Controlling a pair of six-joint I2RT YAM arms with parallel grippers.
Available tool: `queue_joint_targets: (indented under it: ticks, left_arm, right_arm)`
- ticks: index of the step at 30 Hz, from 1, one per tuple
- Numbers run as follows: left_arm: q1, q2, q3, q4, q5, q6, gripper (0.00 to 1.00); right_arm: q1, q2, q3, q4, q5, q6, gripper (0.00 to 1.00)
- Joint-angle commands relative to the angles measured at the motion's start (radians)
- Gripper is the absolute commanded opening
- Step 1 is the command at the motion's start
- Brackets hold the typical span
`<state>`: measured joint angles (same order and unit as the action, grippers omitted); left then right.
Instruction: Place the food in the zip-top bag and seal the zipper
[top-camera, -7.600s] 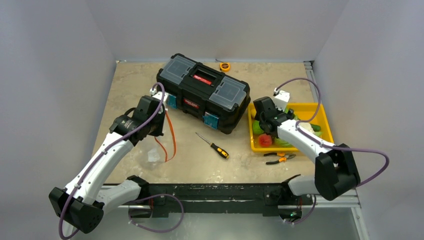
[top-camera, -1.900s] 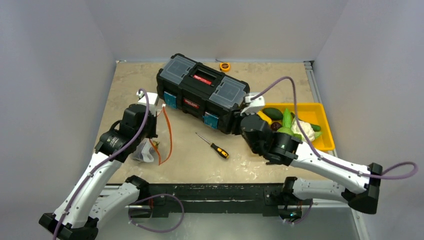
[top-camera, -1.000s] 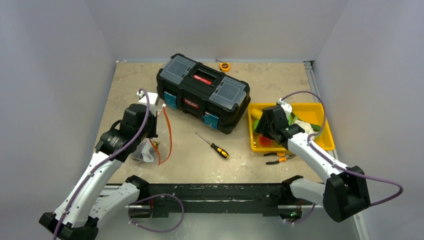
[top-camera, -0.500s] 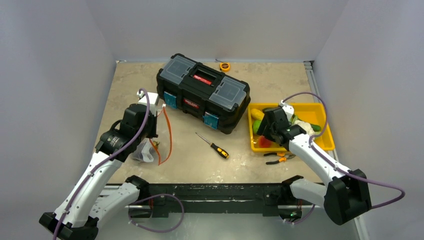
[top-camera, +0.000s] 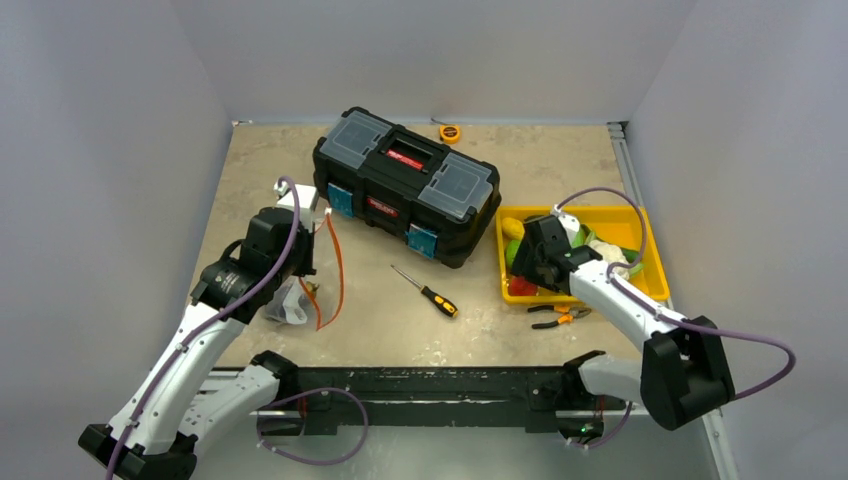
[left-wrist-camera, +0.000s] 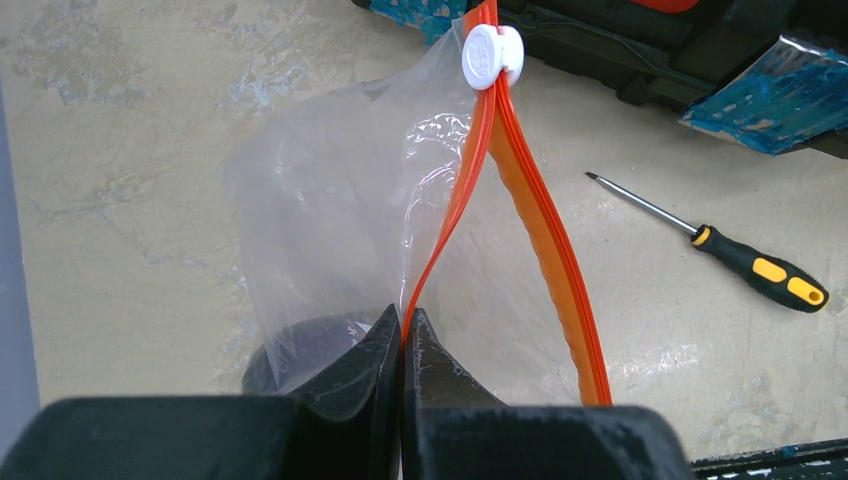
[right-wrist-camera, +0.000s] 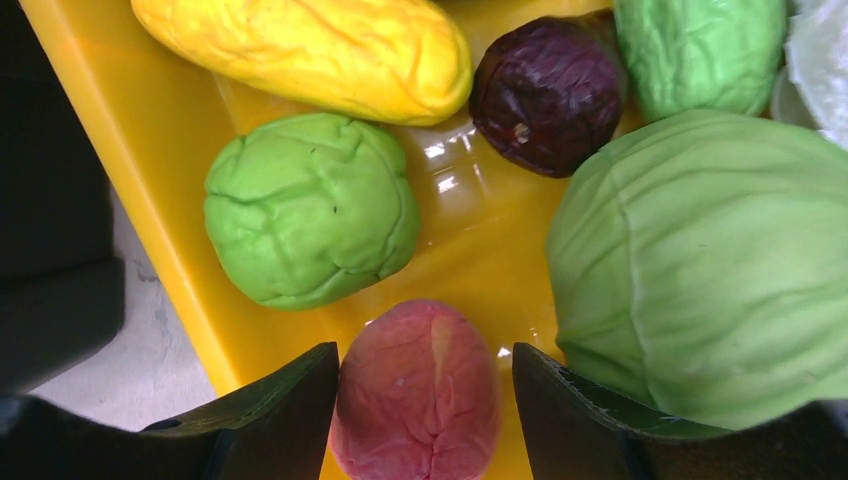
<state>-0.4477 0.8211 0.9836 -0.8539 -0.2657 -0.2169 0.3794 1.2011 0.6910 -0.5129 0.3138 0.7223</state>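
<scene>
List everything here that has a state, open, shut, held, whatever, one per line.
zip-top bag, mouth open, held by the left gripper.
zipper, unsealed, slider at its far end.
left gripper, shut on the zipper.
right gripper, open, straddling the red piece in the tray.
toolbox, lid closed.

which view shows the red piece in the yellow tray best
Right wrist: the red piece sits large and close inside the open right hand. Top external shows only a red speck beside the right arm; left wrist shows none of it.

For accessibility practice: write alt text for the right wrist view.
An open black gripper straddles a red food piece in a yellow tray. A cabbage, a green ball, a yellow piece and a purple piece lie nearby.
</scene>
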Motion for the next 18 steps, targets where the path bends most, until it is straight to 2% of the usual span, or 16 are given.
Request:
queue_joint_targets:
  ticks: [1,10,14,18]
  left_arm:
    - [-0.003,0.0,0.014,0.012,-0.005,0.002,0.0]
    - [-0.003,0.002,0.013,0.012,-0.003,0.002,0.0]
    - [-0.003,0.001,0.013,0.012,-0.003,0.002,0.0]
    - [-0.003,0.001,0.013,0.012,-0.004,0.002,0.0]
  right_arm:
    - [0.001,0.032,-0.016,0.037,-0.062,-0.004,0.62]
    - [0.0,0.045,-0.031,0.034,-0.087,-0.005,0.6]
    - [0.0,0.024,-0.025,0.028,-0.09,0.004,0.42]
    - [0.001,-0.021,0.006,-0.006,-0.03,0.001,0.25]
